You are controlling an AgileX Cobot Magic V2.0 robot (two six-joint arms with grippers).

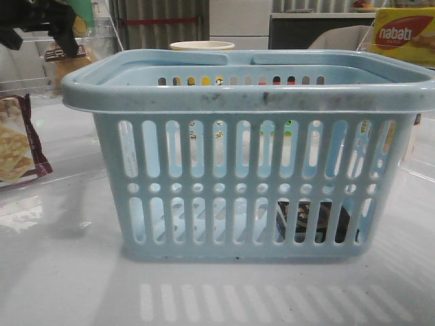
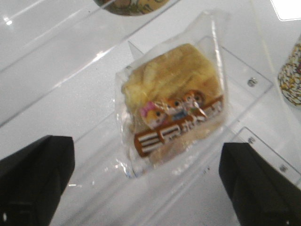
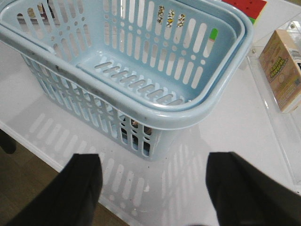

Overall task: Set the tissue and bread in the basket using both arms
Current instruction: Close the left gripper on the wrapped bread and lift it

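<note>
While the left claw (image 2: 146,181) hangs with fingers spread wide above the bread (image 2: 171,106), the wrapped loaf lies untouched on a clear tray behind the basket's (image 1: 251,95) left corner. Centre: the basket stands on the white desk (image 1: 61,272), the dark tissue (image 1: 314,221) visible through its lower right slots. Right claw (image 3: 153,188): spread apart, empty, near the basket.
</note>
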